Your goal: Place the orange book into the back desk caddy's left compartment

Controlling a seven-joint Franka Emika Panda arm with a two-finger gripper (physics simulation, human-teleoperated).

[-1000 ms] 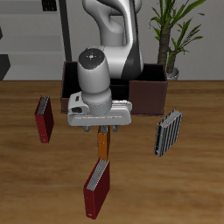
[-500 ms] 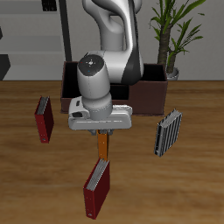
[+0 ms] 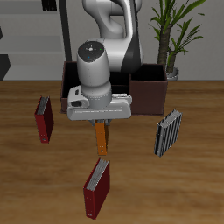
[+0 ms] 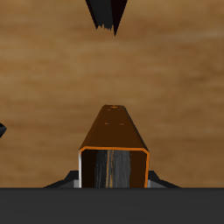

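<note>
My gripper (image 3: 101,122) is shut on the orange book (image 3: 101,140) and holds it upright above the table, hanging down from the fingers. In the wrist view the orange book (image 4: 114,147) fills the space between the fingers, its pale grey page edge facing the camera. The back desk caddy (image 3: 150,91), a dark maroon-brown box, stands behind the gripper at the table's back, mostly hidden by the arm. Its left compartment (image 3: 154,86) shows as the open end section beside the arm.
A dark red book (image 3: 97,187) stands below the held book near the front edge; its tip shows in the wrist view (image 4: 106,14). Another dark red book (image 3: 44,119) stands to one side. A grey-and-black striped book (image 3: 168,131) stands on the other side. A potted plant (image 3: 171,35) is behind the caddy.
The gripper has risen with the orange book in it and moved slightly back toward the caddy. The other books have not moved.
</note>
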